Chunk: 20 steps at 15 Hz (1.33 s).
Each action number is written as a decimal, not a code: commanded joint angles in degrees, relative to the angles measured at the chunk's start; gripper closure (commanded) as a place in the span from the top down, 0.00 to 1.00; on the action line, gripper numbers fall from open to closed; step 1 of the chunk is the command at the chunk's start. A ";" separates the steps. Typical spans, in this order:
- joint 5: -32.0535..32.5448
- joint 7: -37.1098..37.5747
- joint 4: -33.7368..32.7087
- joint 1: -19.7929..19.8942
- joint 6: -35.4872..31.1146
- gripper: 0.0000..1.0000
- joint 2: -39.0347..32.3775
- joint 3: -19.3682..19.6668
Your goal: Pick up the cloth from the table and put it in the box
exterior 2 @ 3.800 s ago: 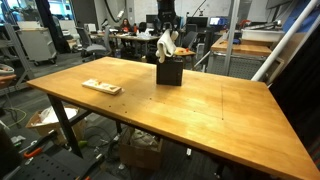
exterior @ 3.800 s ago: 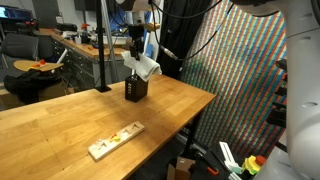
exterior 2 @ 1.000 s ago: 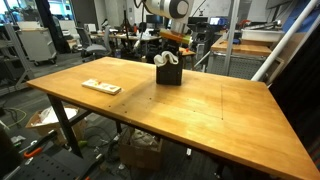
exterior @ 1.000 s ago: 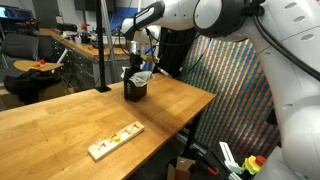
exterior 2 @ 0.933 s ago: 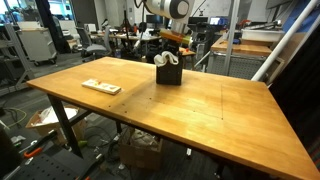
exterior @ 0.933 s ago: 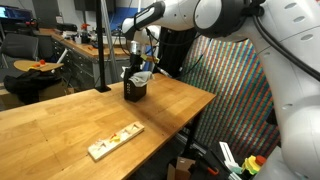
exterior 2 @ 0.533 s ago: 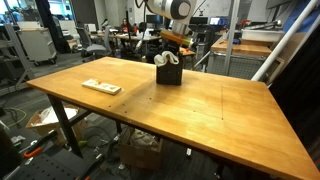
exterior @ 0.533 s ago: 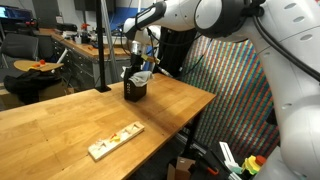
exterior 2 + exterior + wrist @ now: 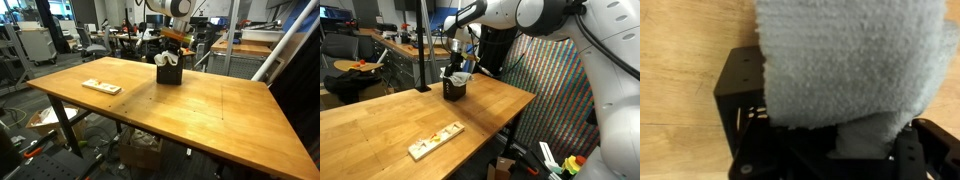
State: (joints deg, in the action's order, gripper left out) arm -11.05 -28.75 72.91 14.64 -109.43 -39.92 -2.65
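Wooden counter (image 9: 380,115) carrying box (image 9: 453,91); cloth (image 9: 850,70) bunched in box top, draping over rim. Claw (image 9: 454,70) directly above box, pinched shut against cloth; grip on it unclear

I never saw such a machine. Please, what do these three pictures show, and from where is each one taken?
The white machine is a robot arm with a claw at its end. Two pictures come from cameras standing in the room; the third comes from a camera on the arm's wrist, looking down past the claw. On the wooden table stand a small black box and, apart from it, a flat wooden strip with small coloured pieces. A cream-white cloth sits in the box and spills over its rim. The claw is shut right above it; whether it pinches the cloth I cannot tell.
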 commanded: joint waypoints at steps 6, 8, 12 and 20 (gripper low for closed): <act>-0.14 -0.77 3.98 0.21 -2.84 0.04 3.57 -0.12; 0.00 -0.75 4.45 0.09 -3.11 0.03 4.00 -0.09; 0.55 -0.57 5.73 -0.23 -3.24 0.37 5.72 0.12; 2.31 -0.16 6.89 -1.12 -2.28 0.97 10.06 0.76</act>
State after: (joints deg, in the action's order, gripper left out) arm -9.96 -28.75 77.56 14.33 -111.59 -33.05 -2.55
